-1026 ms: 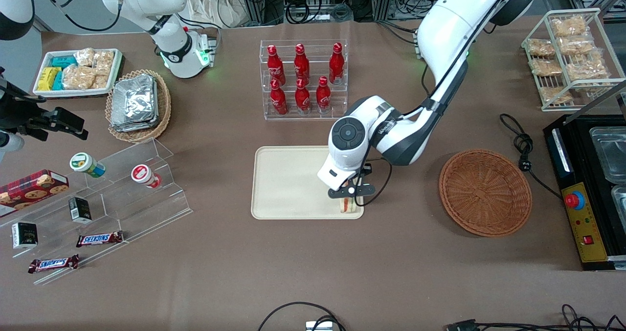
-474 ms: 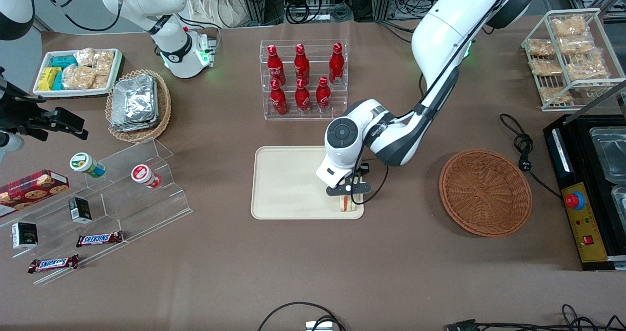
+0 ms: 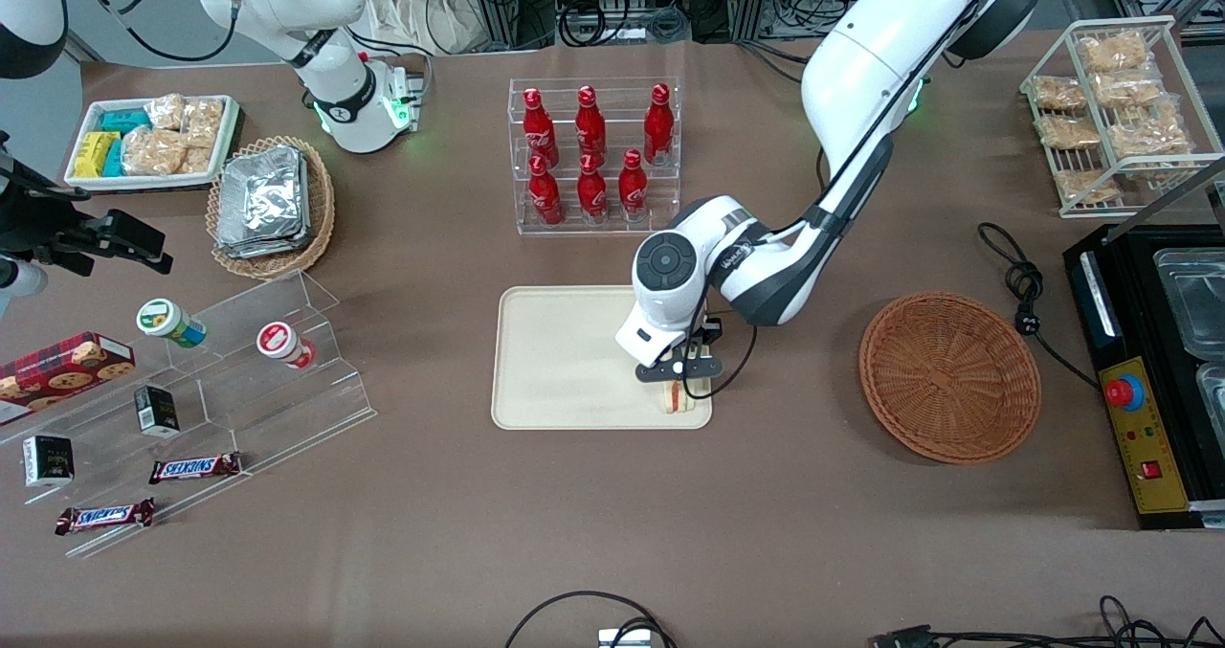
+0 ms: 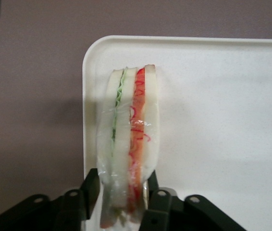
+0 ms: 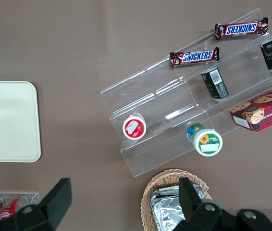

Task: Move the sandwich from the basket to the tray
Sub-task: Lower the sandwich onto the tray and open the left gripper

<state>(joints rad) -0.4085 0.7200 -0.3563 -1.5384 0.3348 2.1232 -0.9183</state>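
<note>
The sandwich, white bread with red and green filling in clear wrap, stands on edge over the corner of the cream tray nearest the front camera and the working arm's end. My gripper hangs directly above it, shut on the sandwich. In the left wrist view the sandwich sits between the two black fingers, close to the tray's rounded corner. The reddish-brown wicker basket lies beside the tray toward the working arm's end, with nothing in it.
A clear rack of red bottles stands farther from the front camera than the tray. A black cable and a black appliance lie past the basket. Stepped acrylic shelves with snacks sit toward the parked arm's end.
The gripper has come down slightly. The grip stays the same.
</note>
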